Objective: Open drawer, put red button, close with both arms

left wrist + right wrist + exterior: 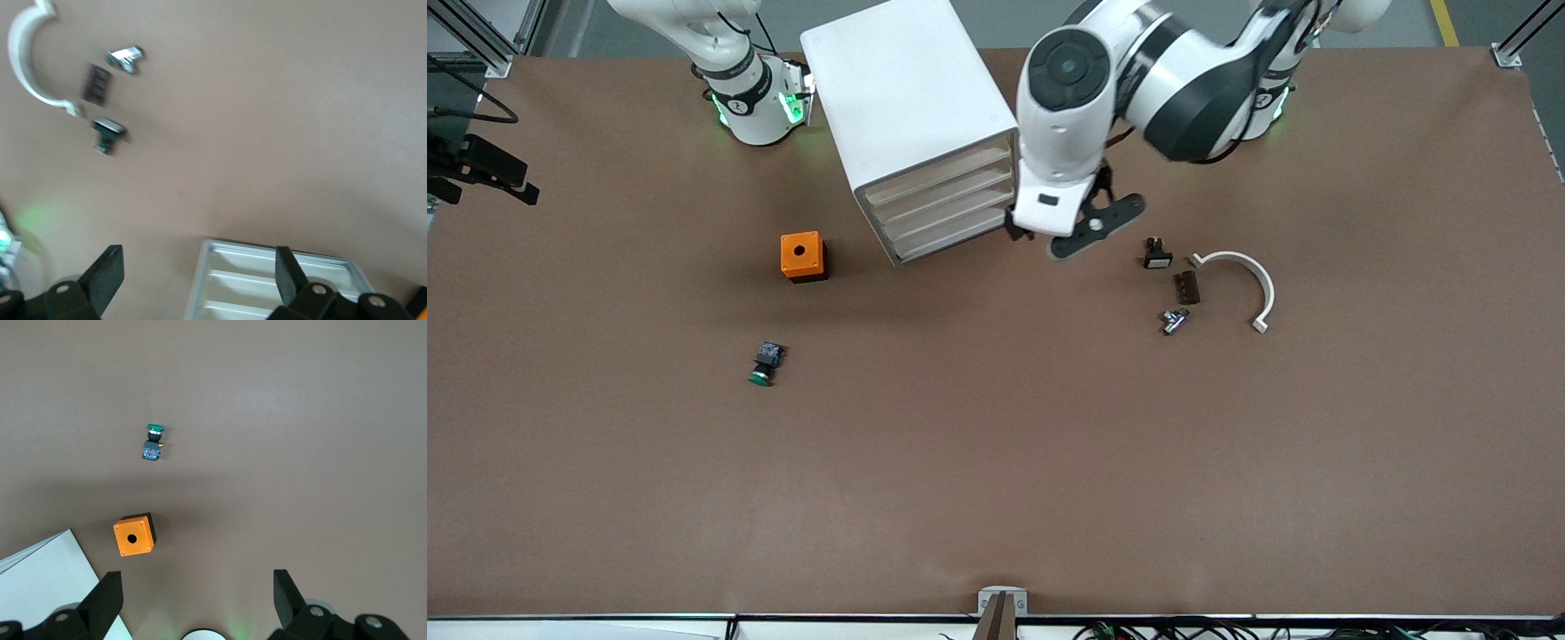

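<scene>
The white drawer cabinet [911,116] stands between the two arm bases with its drawer fronts [951,200] all pushed in. My left gripper [1054,238] is open and empty, well above the table beside the cabinet's front corner. In the left wrist view it [197,273] straddles that corner [267,280]. The red button [1156,253] lies on the table toward the left arm's end; in the left wrist view [107,133] a bit of red shows. My right gripper [197,593] is open and empty, high over its own base, at the left edge of the front view.
A green-capped button [763,364] [155,440] and an orange box [803,256] [135,535] lie toward the right arm's end. A brown block [1186,287], a silver part [1174,320] and a white curved clamp [1249,276] lie beside the red button.
</scene>
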Available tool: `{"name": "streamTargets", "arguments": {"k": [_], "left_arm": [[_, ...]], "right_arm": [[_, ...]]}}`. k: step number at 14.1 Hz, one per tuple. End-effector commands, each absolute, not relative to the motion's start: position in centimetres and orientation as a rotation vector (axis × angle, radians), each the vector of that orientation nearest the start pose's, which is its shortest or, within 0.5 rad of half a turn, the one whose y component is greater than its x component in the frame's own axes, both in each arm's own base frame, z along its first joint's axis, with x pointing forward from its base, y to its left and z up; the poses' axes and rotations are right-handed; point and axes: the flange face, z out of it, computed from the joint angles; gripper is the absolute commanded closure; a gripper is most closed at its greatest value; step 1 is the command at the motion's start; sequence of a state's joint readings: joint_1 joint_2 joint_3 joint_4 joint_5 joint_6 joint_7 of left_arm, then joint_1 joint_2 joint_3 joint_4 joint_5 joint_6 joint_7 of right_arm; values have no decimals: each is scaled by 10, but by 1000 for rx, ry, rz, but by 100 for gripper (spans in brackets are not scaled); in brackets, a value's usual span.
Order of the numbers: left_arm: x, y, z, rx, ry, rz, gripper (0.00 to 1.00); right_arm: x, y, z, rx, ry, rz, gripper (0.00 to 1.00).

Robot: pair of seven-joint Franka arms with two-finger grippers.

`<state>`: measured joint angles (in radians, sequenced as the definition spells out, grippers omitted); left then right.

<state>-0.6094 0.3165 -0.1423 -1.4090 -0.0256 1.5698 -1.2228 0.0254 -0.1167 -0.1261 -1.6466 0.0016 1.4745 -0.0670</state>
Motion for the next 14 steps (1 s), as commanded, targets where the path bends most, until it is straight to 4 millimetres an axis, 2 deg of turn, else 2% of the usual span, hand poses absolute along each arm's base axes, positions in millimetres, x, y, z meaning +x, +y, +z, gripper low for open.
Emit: {"name": "streamTargets", "arguments": {"k": [1, 3, 6, 9, 11, 13, 14], "left_arm": [[494, -368, 541, -2986, -612, 233, 0], [503, -331, 559, -3004, -527, 248, 0], [513, -264, 581, -3029, -412, 266, 0], [513, -200, 591, -3049, -290, 255, 0], [521, -155, 599, -3071, -252, 239, 0], [521, -105, 604, -3096, -138, 240, 0], [520, -88, 602, -3104, -72, 245, 0]], "right_arm": [[497, -53, 648, -3109, 39, 80, 0], [497, -54, 648, -3109, 42, 80, 0], [497, -53, 650, -3110, 39, 73, 0], [498, -53, 650, -3110, 39, 69, 0], [498, -54, 651, -3110, 39, 64, 0], [498, -56, 651, -3112, 44, 64, 0], [498, -56, 651, -3112, 44, 62, 0]]}}
